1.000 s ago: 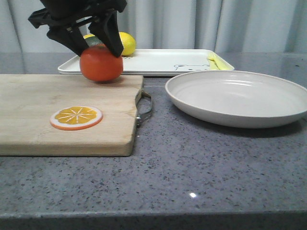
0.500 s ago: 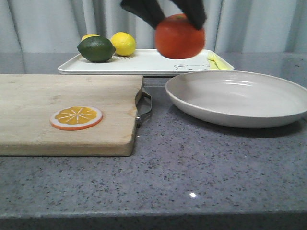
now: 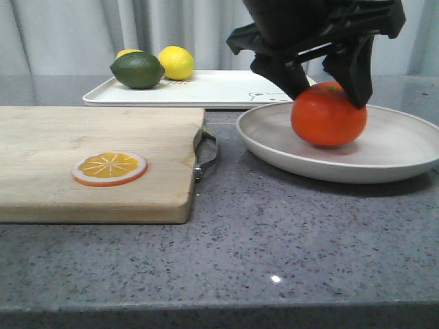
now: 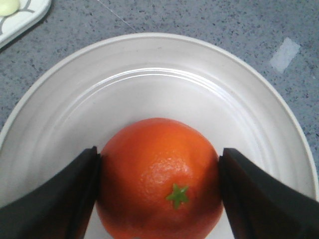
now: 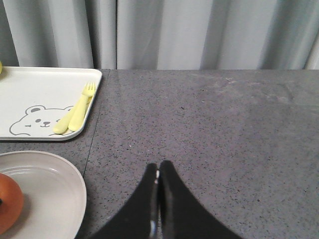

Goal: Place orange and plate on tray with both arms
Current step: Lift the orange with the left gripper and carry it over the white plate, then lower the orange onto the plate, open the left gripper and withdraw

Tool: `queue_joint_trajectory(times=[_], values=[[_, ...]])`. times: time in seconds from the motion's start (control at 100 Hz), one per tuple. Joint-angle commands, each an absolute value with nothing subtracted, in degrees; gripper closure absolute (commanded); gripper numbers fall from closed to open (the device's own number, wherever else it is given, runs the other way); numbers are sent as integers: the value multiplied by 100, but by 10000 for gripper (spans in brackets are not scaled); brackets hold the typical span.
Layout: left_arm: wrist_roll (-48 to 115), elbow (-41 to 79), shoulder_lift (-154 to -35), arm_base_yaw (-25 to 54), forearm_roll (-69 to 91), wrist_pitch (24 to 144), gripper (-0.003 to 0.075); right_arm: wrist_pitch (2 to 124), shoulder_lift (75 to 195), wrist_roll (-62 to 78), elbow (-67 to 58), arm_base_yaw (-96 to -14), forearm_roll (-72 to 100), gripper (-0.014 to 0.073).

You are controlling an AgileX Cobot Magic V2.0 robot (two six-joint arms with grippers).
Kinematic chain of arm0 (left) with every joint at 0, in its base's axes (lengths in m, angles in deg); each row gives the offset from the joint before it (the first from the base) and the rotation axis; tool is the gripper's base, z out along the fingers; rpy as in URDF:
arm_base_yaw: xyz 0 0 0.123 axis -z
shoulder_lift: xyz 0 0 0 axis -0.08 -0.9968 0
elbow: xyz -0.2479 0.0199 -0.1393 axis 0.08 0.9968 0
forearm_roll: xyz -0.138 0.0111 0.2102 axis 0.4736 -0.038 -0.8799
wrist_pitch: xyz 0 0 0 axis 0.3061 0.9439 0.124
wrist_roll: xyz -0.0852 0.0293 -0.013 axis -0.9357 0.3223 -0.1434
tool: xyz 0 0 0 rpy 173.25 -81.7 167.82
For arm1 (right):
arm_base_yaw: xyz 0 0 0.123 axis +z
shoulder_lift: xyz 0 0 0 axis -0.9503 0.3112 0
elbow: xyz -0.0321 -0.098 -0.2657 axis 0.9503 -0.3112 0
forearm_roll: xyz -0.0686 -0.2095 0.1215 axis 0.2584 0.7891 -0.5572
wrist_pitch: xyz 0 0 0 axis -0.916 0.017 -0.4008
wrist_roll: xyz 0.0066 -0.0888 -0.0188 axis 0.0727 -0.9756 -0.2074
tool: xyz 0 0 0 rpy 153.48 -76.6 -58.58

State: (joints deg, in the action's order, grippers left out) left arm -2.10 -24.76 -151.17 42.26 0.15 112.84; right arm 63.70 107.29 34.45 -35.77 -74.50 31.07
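The left gripper (image 3: 322, 86) pinches the orange (image 3: 328, 114), one finger on each side, w/ the green stem dot up. The orange sits in the plate (image 3: 274, 140), which is the landmark here. The tray (image 3: 226, 89) is just behind the plate, w/ a green lime (image 3: 138, 70) and a lemon (image 3: 176, 62) at its far end. A wooden board (image 3: 62, 147) w/ an orange slice (image 3: 109, 168) lies beside the plate. The right gripper (image 5: 158, 199) hangs near the plate, fingers pressed together, holding nothing.

Orange (image 3: 328, 115) in plate (image 3: 405, 154) (tray (image 3: 219, 89) behind).
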Motion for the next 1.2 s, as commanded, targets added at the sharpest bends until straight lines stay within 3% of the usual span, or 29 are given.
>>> queue_joint_trajectory(times=[0.0,0.1,0.22,0.33,0.74,0.89,1.19], values=[[-187,-2682,-14833,4242,96,10964,503,5913,10785,3441,-3362,-7465,3128,653],[-175,-2682,-14849,4242,96,10964,446,5913,10785,3441,-3362,-7465,3128,653],[-175,-2682,-14849,4234,96,10953,274,5913,10785,3441,-3362,-7465,3128,653],[-175,-2682,-14849,4234,96,10977,181,5913,10785,3441,-3362,-7465,3128,653],[-175,-2682,-14529,4234,71,11154,187,5920,10785,3441,-3362,-7465,3128,653],[-175,-2682,-14248,4234,-42,11237,275,5920,10785,3441,-3362,-7465,3128,653],[-175,-1983,-13475,4178,-315,11186,641,5933,10785,3441,-3362,-7465,3128,653]])
